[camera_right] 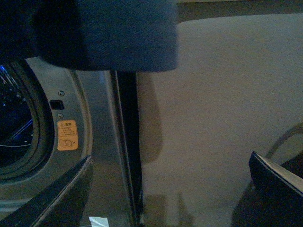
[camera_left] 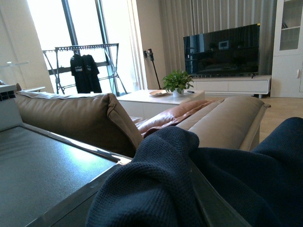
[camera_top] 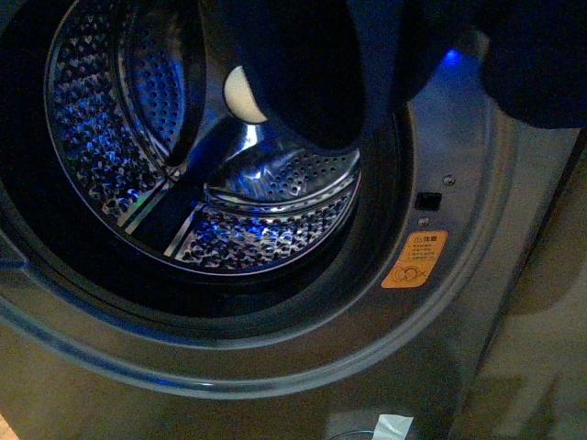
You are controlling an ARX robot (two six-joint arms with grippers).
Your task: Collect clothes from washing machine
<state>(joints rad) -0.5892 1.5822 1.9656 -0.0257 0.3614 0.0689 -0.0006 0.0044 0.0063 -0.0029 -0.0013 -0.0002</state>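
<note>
Clothes [camera_top: 303,73] of dark navy knit hang across the top of the washing machine's [camera_top: 275,367] open porthole, in front of the perforated drum [camera_top: 110,137]. More of the fabric lies at the upper right, by the blue light [camera_top: 449,58]. In the left wrist view the fabric hides the left tool, so its state cannot be told. The right tool [camera_right: 170,159] is spread wide and grips nothing.

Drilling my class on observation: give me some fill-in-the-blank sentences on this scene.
The sticker on the washing machine is ___. The light above it glows ___. The shirt on the drying rack is ___.
Missing: orange; blue; black.
</note>
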